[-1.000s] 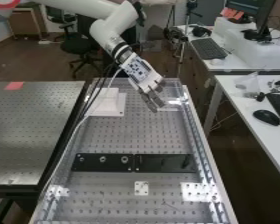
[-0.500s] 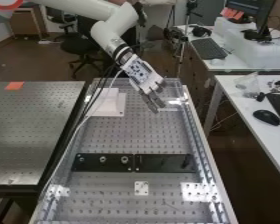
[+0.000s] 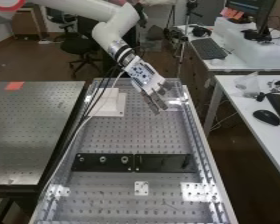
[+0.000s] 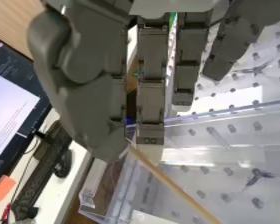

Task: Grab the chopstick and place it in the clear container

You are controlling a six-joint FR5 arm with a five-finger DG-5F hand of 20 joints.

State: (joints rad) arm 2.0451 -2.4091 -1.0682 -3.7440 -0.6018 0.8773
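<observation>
The hand is above the far part of the perforated bench, its fingers pointing down over the area beside the clear walls. In the wrist view the hand has its thumb against the fingertip side, pinching one end of a thin wooden chopstick. The chopstick slants away from the pinch, over the clear container's plastic walls. Whether it touches them, I cannot tell. At the bench's far end stand clear panels, just beyond the fingers.
A white stepped block stands left of the hand, with dark cables hanging beside it. Black plates cross the bench nearer the camera. On the right, a white desk holds a mouse and keyboard.
The hand has not visibly moved in the high view. The bench and its fixtures have stayed put.
</observation>
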